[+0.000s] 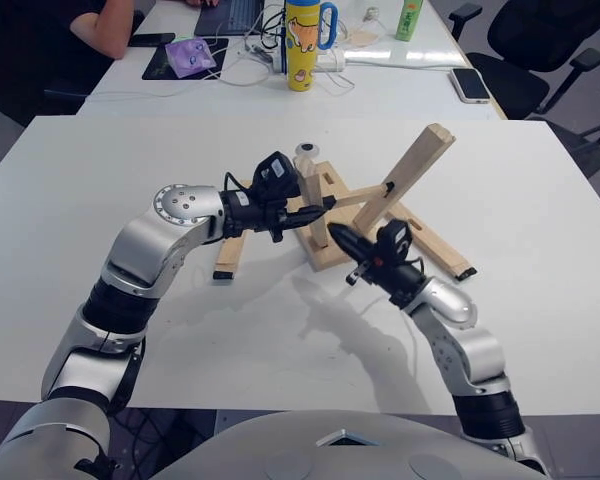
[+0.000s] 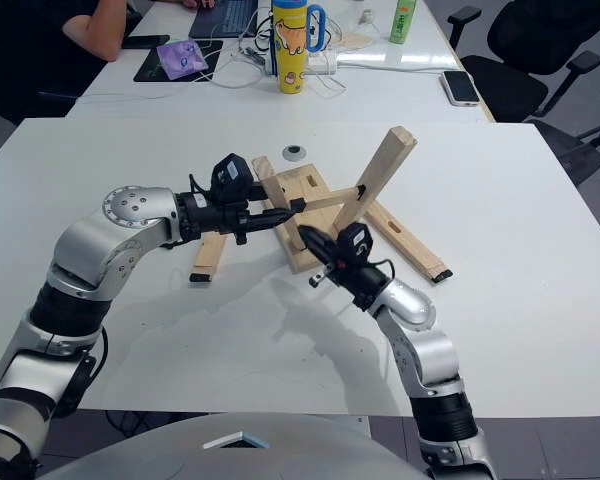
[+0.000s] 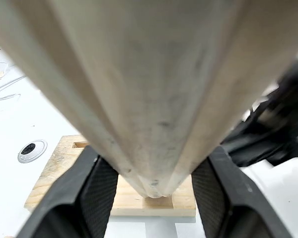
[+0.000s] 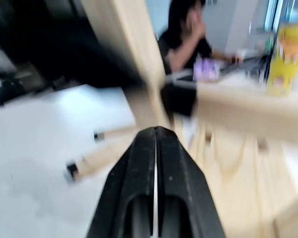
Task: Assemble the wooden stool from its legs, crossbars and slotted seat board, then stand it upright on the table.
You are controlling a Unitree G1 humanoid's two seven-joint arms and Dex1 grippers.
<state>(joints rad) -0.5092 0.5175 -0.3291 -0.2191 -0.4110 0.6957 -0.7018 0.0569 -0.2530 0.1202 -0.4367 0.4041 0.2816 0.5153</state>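
Left eye view: a flat pale wooden seat board with slots (image 2: 315,183) lies near the middle of the white table (image 1: 540,330). A pale square wooden leg (image 1: 308,185) stands on the board, leaning slightly. The left gripper (image 1: 325,204) is clamped on this leg, one black pad on each side of it, as the left wrist view shows close up. A thin wooden crossbar (image 1: 360,195) runs from beside the left gripper's fingertips to a longer tilted wooden leg (image 1: 415,165), which rises from the board's right side and slants up and away to the right. The right gripper (image 1: 348,238) has its two black fingers (image 4: 139,168) pressed together with nothing between them. It sits at the board's near edge, close to the foot of the tilted leg; contact with the wood cannot be judged. Two loose wooden legs with black end caps lie flat on the table, one left of the board (image 1: 230,255) and one to its right (image 1: 435,245). A round grey cable grommet (image 1: 307,150) sits just behind the board
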